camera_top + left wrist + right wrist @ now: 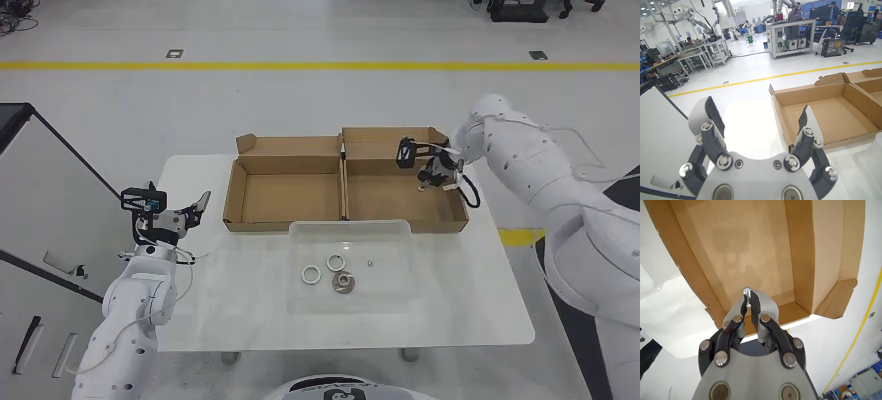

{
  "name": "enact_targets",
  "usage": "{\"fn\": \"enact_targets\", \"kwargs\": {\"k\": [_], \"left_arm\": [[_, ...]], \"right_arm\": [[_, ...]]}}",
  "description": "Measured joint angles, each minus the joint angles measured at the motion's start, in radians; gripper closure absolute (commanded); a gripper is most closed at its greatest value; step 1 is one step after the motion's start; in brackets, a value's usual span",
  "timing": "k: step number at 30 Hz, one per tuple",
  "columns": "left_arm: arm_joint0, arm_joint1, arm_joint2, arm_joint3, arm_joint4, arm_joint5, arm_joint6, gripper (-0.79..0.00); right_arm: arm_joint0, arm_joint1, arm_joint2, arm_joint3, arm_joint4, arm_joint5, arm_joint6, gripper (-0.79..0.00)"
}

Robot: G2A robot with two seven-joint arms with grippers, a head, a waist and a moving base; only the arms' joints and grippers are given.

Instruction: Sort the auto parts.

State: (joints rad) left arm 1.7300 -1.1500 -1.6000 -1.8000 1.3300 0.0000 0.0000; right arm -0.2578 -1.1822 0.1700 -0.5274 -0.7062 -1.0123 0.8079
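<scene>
My right gripper (748, 296) is shut on a silver bolt (747, 294), its hex head pointing down over the floor of the right cardboard box (738, 247). From above, that gripper (428, 178) hangs over the right box (400, 198). The left cardboard box (285, 198) beside it holds nothing. A clear plastic tray (400, 290) in front of the boxes holds a white ring (312, 273), a metal ring (336, 263), a round metal part (344, 283) and a small nut (371, 264). My left gripper (761, 117) stands open above the table's left edge, nothing between its fingers; from above it (195, 208) is left of the boxes.
The white table (220, 300) has bare room left of the tray and along its front. A dark-framed white board (50, 190) leans at the left of the table. The left box's near wall (783, 123) stands close to my left gripper.
</scene>
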Motion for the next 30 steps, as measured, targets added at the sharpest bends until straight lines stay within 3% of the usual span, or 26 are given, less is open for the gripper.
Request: {"fn": "enact_targets", "kwargs": {"k": [12, 30], "left_arm": [[0.0, 0.0, 0.0, 0.0, 0.0, 0.0, 0.0, -0.785], [0.0, 0.0, 0.0, 0.0, 0.0, 0.0, 0.0, -0.785]], "right_arm": [[-0.021, -0.076, 0.0, 0.142, -0.008, 0.0, 0.0, 0.0], [-0.044, -0.139, 0.0, 0.27, -0.138, 0.049, -0.098, 0.0]]}}
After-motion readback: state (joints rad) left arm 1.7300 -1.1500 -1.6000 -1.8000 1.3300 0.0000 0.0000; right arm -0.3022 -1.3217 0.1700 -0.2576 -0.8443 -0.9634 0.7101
